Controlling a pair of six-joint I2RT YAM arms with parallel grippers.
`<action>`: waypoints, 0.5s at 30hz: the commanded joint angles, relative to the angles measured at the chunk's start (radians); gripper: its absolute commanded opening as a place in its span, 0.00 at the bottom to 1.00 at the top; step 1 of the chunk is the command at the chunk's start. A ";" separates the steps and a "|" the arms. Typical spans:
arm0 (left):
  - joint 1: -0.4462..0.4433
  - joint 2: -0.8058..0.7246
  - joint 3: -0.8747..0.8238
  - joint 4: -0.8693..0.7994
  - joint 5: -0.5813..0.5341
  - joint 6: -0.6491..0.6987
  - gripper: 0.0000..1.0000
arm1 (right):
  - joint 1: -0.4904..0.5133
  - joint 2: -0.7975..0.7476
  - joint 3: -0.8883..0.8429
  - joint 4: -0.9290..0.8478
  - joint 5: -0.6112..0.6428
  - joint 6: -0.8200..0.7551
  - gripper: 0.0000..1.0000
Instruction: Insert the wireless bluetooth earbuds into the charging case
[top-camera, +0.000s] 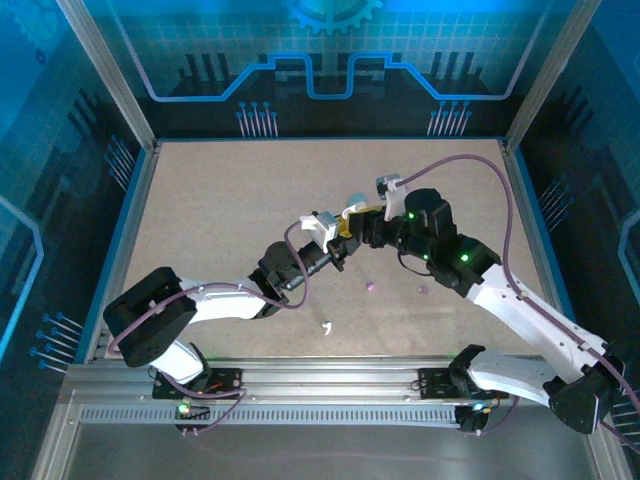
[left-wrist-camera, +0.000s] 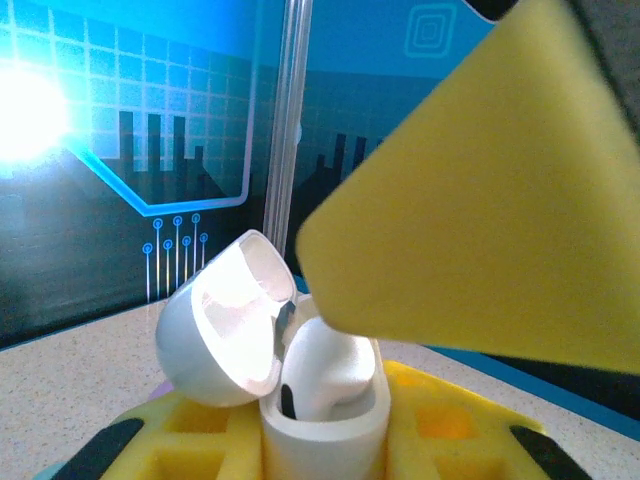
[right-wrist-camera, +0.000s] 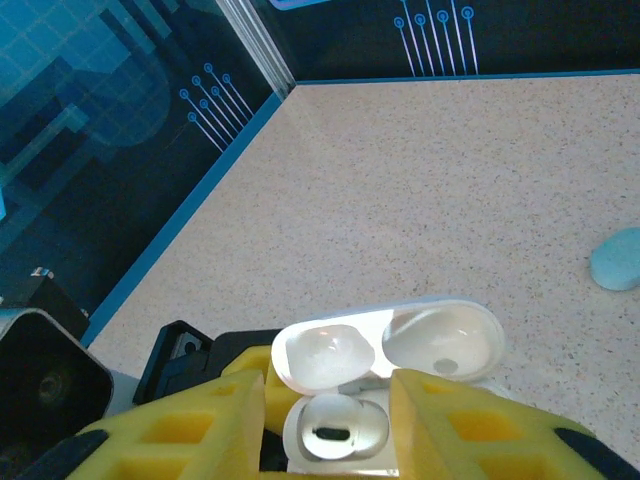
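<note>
White charging case (left-wrist-camera: 330, 428) pinched by left tool (left-wrist-camera: 322, 452), base cut off; right tool (right-wrist-camera: 330, 400) spread over seated earbud (left-wrist-camera: 325, 368)

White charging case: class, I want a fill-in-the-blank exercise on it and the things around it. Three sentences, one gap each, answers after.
1. The lid of the white charging case stands ____.
2. The white charging case is gripped by the ____ pincer.
3. The loose earbud lying on the table nearest the arm bases is ____ in colour.

Missing words: open; left; white.
</note>
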 joint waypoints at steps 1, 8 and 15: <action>-0.006 -0.020 0.000 0.115 0.004 0.019 0.23 | 0.001 -0.027 0.033 -0.073 0.006 -0.007 0.44; -0.006 -0.053 -0.040 0.083 -0.009 0.043 0.23 | -0.007 -0.090 0.119 -0.156 0.058 -0.041 0.52; 0.022 -0.183 -0.129 -0.010 -0.059 0.044 0.23 | -0.099 -0.085 0.182 -0.432 0.186 0.026 0.51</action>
